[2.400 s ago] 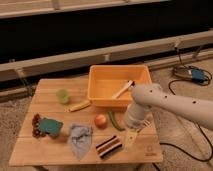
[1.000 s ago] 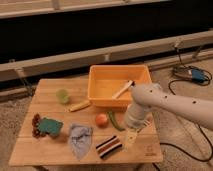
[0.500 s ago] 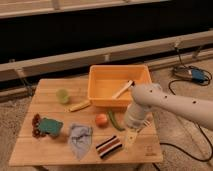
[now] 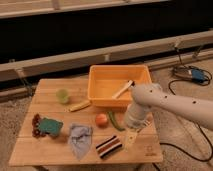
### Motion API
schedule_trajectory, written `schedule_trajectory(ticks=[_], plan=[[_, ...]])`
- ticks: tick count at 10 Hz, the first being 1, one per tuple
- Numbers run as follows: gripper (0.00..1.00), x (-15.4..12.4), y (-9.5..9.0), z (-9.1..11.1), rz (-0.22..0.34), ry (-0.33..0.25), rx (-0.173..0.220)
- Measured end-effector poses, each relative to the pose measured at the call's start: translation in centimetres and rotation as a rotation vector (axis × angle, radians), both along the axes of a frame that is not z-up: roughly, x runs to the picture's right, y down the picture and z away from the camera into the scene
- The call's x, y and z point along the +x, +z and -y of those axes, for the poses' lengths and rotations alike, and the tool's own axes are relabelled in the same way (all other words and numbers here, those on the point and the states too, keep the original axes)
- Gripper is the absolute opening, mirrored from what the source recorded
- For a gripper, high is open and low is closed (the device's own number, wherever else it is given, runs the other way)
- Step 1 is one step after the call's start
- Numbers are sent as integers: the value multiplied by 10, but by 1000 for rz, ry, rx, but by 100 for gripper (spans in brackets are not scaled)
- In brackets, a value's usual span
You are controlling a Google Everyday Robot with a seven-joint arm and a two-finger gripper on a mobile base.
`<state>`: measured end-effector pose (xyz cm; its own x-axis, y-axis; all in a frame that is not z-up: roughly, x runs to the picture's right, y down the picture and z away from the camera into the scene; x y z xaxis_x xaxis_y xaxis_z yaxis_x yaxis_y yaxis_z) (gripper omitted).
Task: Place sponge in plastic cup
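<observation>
Wooden table (image 4: 30,150) in front of a dark wall, with an orange bin (image 4: 100,95) at its back edge. The white arm (image 4: 170,102) reaches in from the right and hangs the gripper (image 4: 131,139) well above the front right boards. Its jaws are spread and empty, well apart from both task things. A cloth (image 4: 80,140) lies crumpled at the front, left of middle. Just left of it the sponge (image 4: 50,126) lies flat near the table's left edge, touching a red cluster (image 4: 36,125). The cup (image 4: 62,95) stands upright behind it, clear of its neighbours. The step in hand looks like the reach. Pass high over the cloth and descend straight onto the sponge. Pinch it across opposite edges so it folds, since flat it looks wider than the cup's mouth.
</observation>
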<state>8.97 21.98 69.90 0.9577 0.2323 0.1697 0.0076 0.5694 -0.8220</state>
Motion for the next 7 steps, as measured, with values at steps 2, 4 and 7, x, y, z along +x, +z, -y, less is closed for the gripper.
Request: schedule_trajectory(ticks=[2, 4, 7], plan=[[80, -6, -6, 7, -5, -8, 35], [80, -26, -24, 35, -13, -26, 98], [80, -75, -36, 70, -17, -73, 162]])
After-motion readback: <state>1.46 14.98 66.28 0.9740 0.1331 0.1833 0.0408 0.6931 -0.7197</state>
